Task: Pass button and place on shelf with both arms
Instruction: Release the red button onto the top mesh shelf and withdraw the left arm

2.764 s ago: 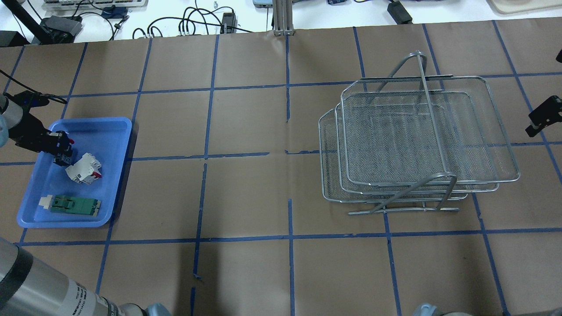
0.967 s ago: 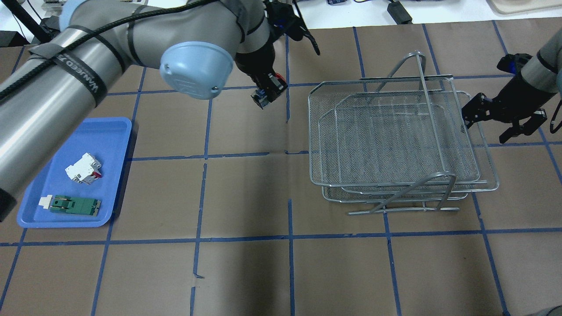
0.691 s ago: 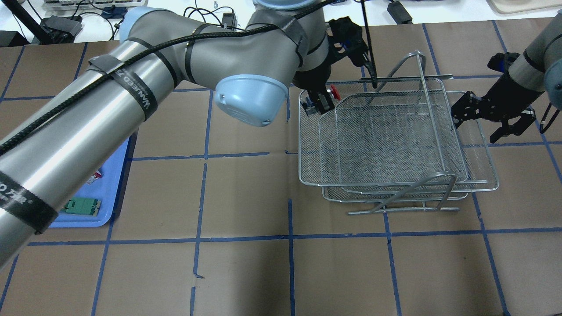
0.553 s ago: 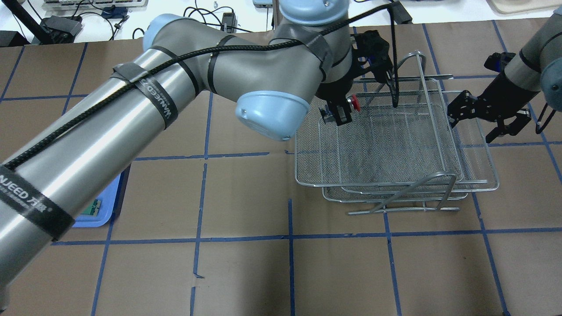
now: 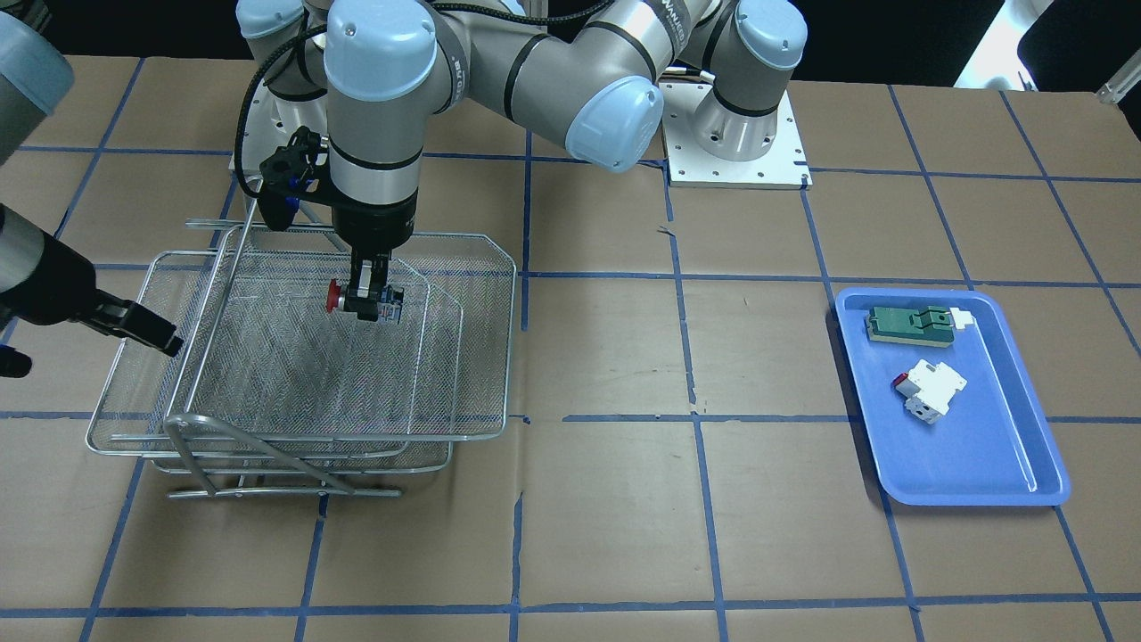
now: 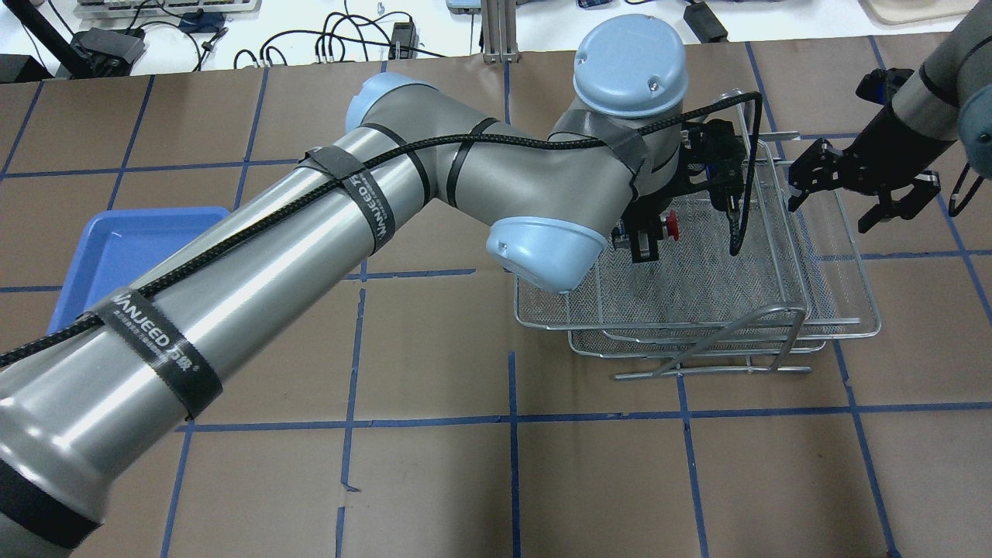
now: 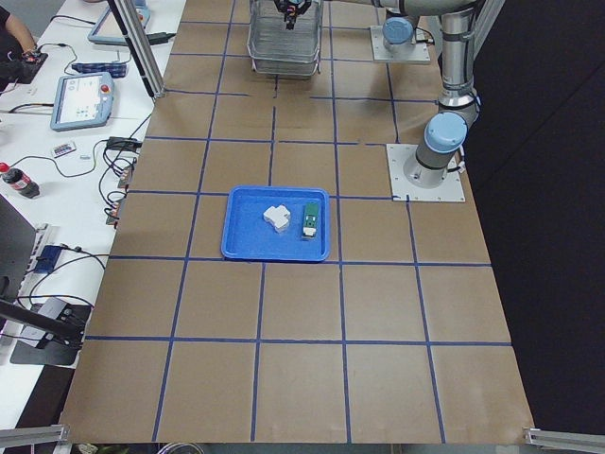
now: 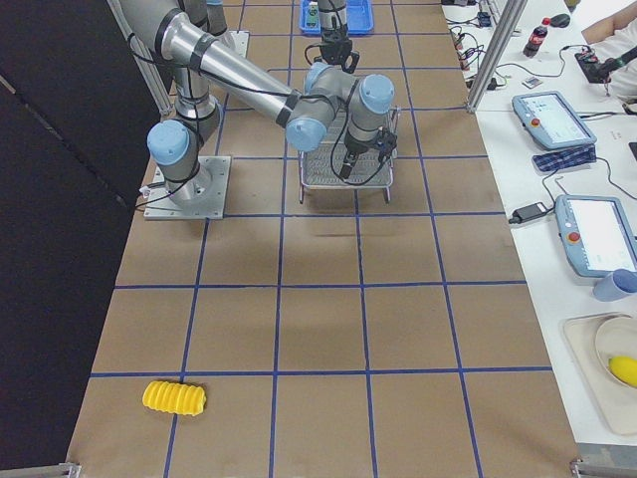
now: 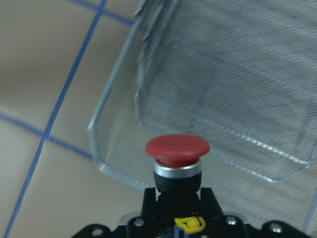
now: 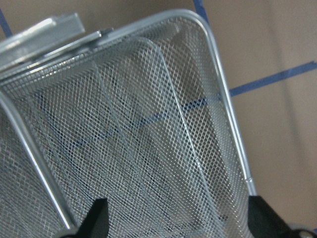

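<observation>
Button [image 9: 177,148] — red mushroom cap, silver collar — gripped by left hand [image 5: 364,301].

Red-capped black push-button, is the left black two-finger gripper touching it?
Touching. Left wrist view: the left gripper clamps the button by its black body, below the red cap.

Button [image 9: 177,151]: red mushroom cap, silver collar, black body, yellow mark at base. Shelf [image 5: 267,374]: silver wire mesh, chrome frame. Tray [image 5: 963,464]: blue. Flat part [image 5: 902,324]: green, white end. Block [image 5: 931,392]: white, red tab. Table [image 5: 606,535]: brown paper, blue tape grid. Left arm [image 6: 271,248]: silver, light-blue joint caps.
</observation>
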You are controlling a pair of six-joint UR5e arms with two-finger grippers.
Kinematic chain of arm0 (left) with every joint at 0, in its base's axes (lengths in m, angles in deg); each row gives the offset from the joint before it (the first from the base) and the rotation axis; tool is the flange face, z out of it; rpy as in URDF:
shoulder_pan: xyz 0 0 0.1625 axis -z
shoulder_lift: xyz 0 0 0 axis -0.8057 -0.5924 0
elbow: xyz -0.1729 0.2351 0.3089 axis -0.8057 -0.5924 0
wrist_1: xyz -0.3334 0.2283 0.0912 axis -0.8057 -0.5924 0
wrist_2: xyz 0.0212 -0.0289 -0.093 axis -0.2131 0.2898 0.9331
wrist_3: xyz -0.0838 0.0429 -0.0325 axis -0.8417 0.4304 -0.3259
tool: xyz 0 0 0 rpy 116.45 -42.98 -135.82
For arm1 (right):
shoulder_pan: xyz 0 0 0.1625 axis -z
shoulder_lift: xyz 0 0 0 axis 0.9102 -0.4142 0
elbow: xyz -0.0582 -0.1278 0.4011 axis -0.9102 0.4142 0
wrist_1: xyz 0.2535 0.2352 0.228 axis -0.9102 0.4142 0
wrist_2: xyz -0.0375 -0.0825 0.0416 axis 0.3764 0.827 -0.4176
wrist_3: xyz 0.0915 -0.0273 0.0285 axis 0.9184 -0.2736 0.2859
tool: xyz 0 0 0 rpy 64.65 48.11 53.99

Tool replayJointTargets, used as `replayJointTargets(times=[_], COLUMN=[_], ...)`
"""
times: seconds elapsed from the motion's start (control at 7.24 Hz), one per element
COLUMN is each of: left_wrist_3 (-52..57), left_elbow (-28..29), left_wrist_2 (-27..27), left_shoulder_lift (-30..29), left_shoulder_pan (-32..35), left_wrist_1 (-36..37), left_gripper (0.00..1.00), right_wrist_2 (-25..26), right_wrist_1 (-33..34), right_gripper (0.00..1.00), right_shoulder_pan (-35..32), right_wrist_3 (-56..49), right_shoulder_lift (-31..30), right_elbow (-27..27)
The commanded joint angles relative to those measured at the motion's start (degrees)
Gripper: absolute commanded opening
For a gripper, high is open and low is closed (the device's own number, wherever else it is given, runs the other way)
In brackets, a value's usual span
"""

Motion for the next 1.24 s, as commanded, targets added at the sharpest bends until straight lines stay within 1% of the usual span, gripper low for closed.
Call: replayJointTargets(times=[0.0,0.14,0.28,0.41,0.55,0.69,0.83,0.97,1.11], left_wrist_3=[-0.26,-0.79,-0.79,-2.36,-4.20,-5.09,-5.27,-13.46,-17.28], left_elbow=[0.18,0.78,0.70,0.88,1.57,2.28,2.02,1.59,0.19], left_wrist_2=[-0.01,-0.01,-0.36,0.24,0.25,0.42,1.90,2.96,2.89], left_shoulder_lift=[1.54,2.95,5.40,8.82,12.68,16.37,19.98,22.71,24.91], left_shoulder_pan=[-0.30,-1.26,-3.97,-8.35,-14.31,-21.85,-29.15,-36.36,-41.21], left_wrist_1=[0.08,-0.35,-0.53,-5.06,-12.67,-19.19,-25.17,-28.10,-29.70], left_gripper=[1.00,1.00,1.00,1.00,1.00,1.00,1.00,1.00,1.00], right_wrist_2=[4.33,3.65,3.38,3.46,4.07,4.43,4.35,3.74,3.64], right_wrist_1=[-0.17,-1.39,-3.23,-3.77,-3.77,-3.86,-3.77,-3.95,-3.86], right_gripper=[1.00,1.00,1.00,1.00,1.00,1.00,1.00,1.00,1.00], right_shoulder_pan=[-0.20,-0.37,-1.16,-2.64,-4.75,-7.81,-9.06,-8.55,-7.42], right_wrist_3=[-6.41,-6.44,-6.09,-6.44,-6.79,-6.71,-6.70,-7.14,-8.10], right_shoulder_lift=[0.18,0.09,-0.08,-0.08,-0.52,-1.57,-1.40,-0.53,-0.52], right_elbow=[6.31,6.51,6.68,6.94,7.56,7.91,7.04,6.25,4.85])
